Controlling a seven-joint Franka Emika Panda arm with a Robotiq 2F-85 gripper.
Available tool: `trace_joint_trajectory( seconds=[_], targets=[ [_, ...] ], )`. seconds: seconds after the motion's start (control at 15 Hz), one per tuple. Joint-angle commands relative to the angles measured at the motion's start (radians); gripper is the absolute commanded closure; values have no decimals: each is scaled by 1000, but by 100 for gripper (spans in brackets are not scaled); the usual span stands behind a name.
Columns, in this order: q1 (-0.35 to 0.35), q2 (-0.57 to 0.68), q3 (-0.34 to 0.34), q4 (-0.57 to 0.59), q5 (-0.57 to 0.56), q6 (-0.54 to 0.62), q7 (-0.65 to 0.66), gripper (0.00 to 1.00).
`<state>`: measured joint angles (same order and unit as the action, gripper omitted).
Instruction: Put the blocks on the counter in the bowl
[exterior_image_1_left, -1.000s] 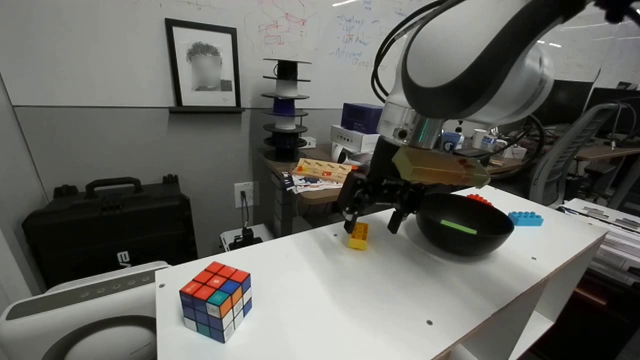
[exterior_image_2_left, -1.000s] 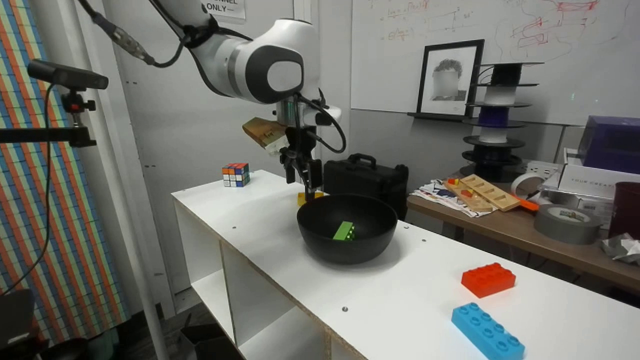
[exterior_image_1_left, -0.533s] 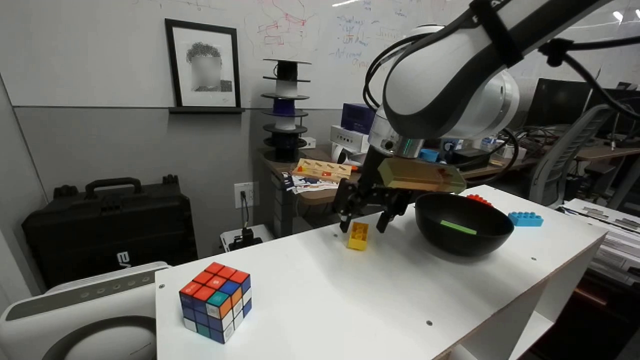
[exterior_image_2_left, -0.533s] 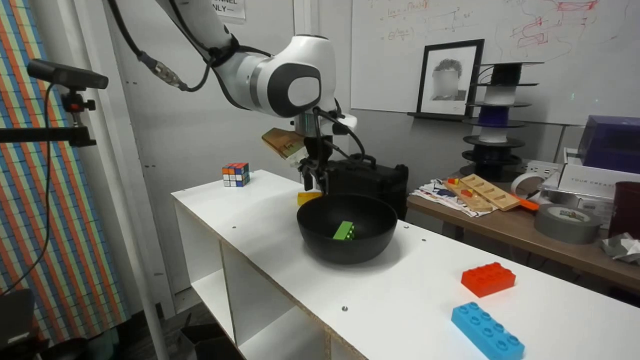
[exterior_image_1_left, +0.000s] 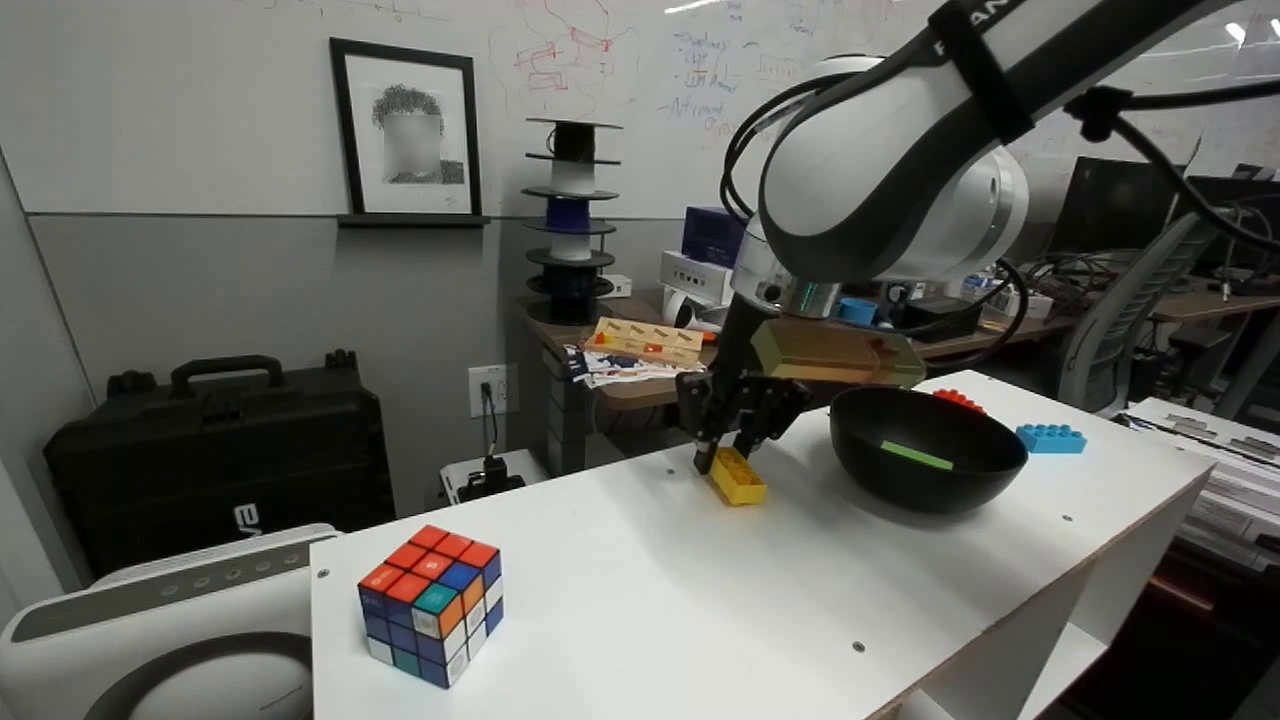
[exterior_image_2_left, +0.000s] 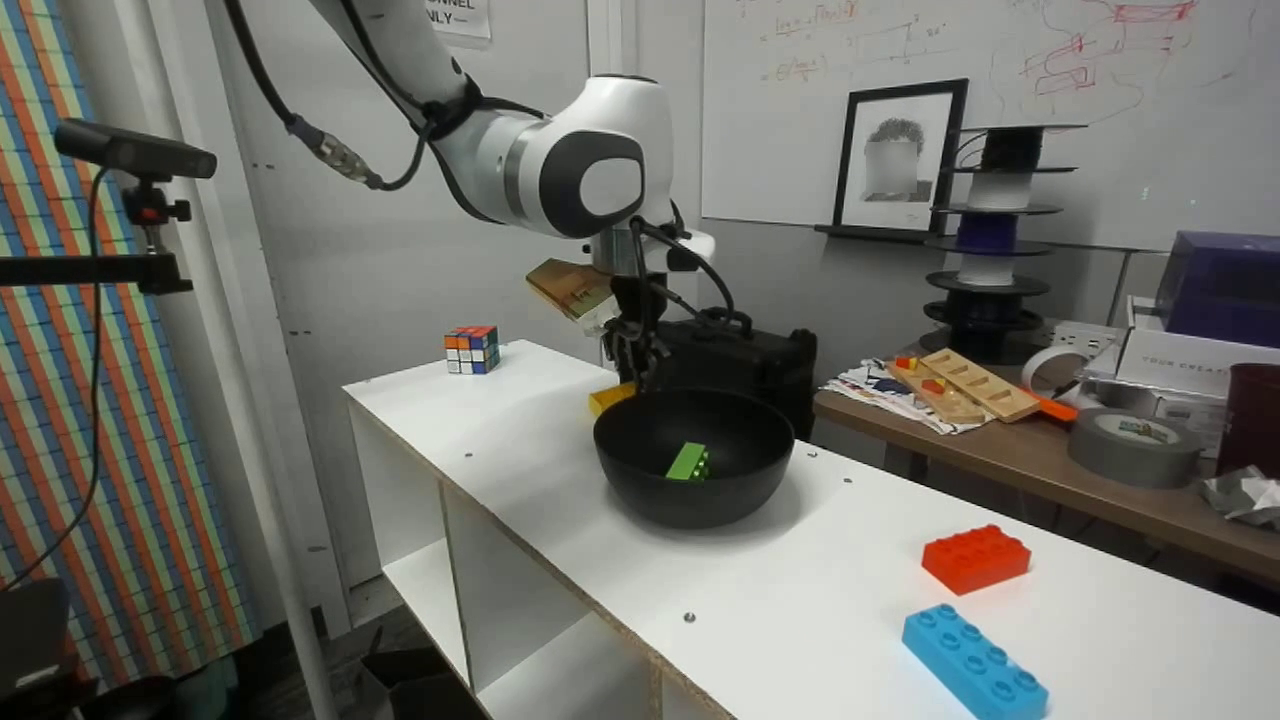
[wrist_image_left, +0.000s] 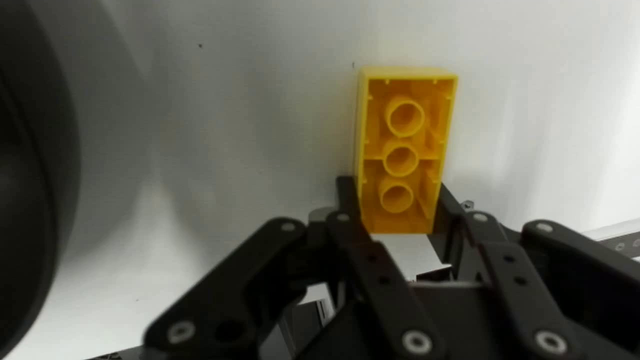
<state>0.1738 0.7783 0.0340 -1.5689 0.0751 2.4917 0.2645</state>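
In an exterior view the cube (exterior_image_1_left: 431, 605) sits at the near left end of the white tabletop (exterior_image_1_left: 620, 600), well apart from the bowl (exterior_image_1_left: 870, 470), which stands toward the right. The bowl hides most of the red block (exterior_image_1_left: 960, 399) behind it; the blue block (exterior_image_1_left: 1051, 438) lies farther right, apart from the bowl. Between cube and bowl, the jaws are clenched on the yellow block (exterior_image_1_left: 738, 478), gripping it by its far end.

In an exterior view a desk (exterior_image_2_left: 1020, 445) at the right, past the tabletop, carries tape (exterior_image_2_left: 1125, 462), spools (exterior_image_2_left: 985, 240) and a divided tray (exterior_image_2_left: 1015, 405); small orange pieces (exterior_image_2_left: 933, 386) lie just left of the tray. Here a black case (exterior_image_2_left: 770, 365) stands beyond the tabletop, behind the jaws, and a camera (exterior_image_2_left: 135, 150) is mounted at the left. The bowl stands in the way and hides part of the yellow block. The red and blue blocks lie at the near right, studs up, near each other, with the blue one nearer; the cube is at the far left.

The bowl holds the green block (exterior_image_2_left: 689, 462). The yellow block is outside it, near its wall; in the wrist view the bowl fills the left edge, apart from both block and jaws. That view shows the yellow block's hollow underside. Whether the block touches the tabletop I cannot tell.
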Motion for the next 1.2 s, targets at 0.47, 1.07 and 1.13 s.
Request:
trace_joint_trajectory(
  seconds=[0.47, 1.07, 1.13],
  targets=[
    [34, -219, -20, -189, -83, -9, -2, 89],
    [-110, -550, -48, -464, -68, 145, -125, 89],
    [-134, -552, -51, -477, -55, 166, -149, 89]
  ],
)
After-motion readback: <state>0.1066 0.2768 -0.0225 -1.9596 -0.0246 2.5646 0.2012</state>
